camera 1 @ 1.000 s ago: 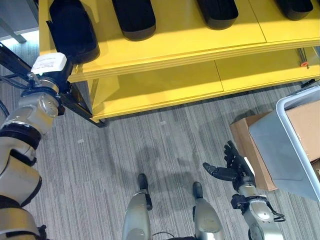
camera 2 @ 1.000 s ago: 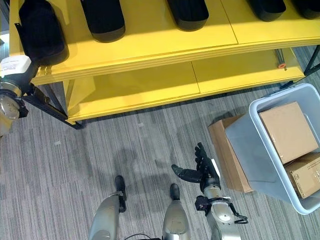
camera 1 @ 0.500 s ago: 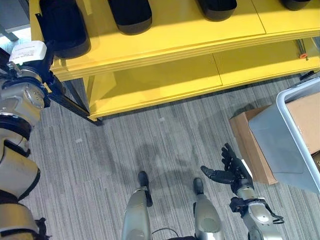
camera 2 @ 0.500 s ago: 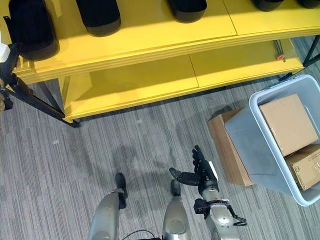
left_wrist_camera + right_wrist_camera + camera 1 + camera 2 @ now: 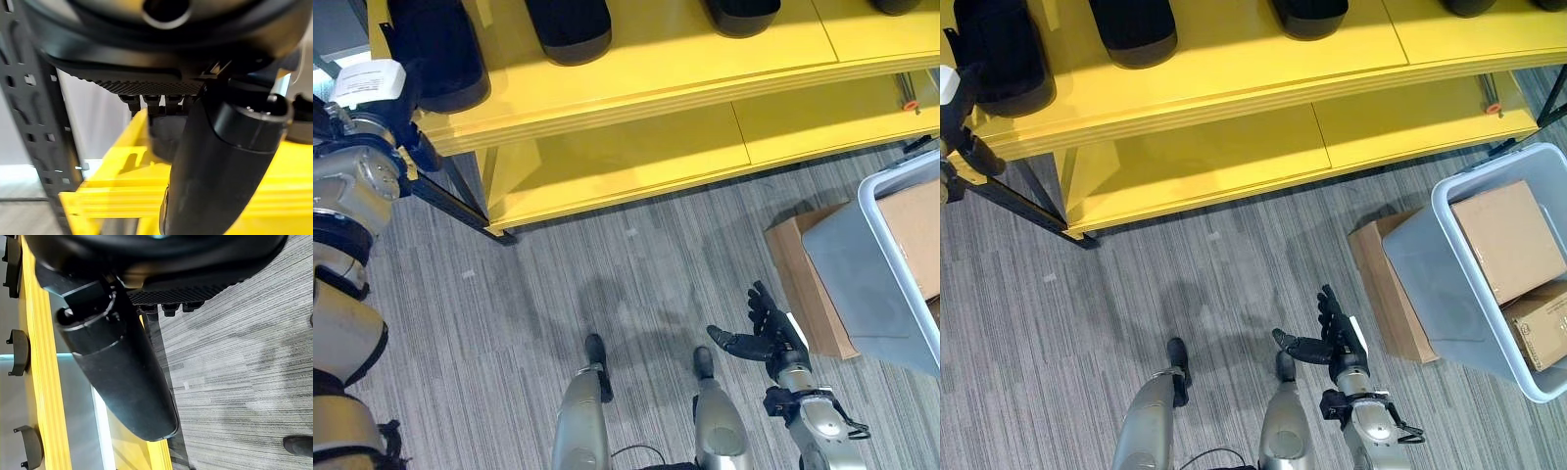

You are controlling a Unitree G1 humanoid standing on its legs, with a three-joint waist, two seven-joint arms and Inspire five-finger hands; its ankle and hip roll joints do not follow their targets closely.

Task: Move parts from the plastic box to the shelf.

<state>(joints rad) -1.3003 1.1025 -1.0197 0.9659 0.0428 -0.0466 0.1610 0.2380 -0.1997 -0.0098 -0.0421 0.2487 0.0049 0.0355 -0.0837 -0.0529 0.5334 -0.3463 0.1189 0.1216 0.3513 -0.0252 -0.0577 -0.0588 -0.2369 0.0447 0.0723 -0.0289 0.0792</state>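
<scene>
A pale grey plastic box (image 5: 1430,284) stands on the floor at the right, with brown cardboard boxes (image 5: 1508,240) inside it. The yellow shelf (image 5: 1234,83) spans the back and carries long black parts (image 5: 1131,24) on its upper level. My left arm is raised at the shelf's left end. There my left hand (image 5: 220,161) has its thumb and fingers straight, pointing at the leftmost black part (image 5: 164,139) without holding it. Low near the plastic box, my right hand (image 5: 1337,338) hangs open over the floor, holding nothing.
A flat cardboard box (image 5: 1386,294) lies on the floor against the plastic box. The shelf's black steel post (image 5: 1013,186) slants down by my left arm. A small red-tipped tool (image 5: 1492,98) lies on the lower shelf level. Grey carpet spreads between shelf and box.
The whole picture has shifted a little, so the camera moved. My left wrist has risen slightly along the shelf's left end. The right hand stays open in the same place.
</scene>
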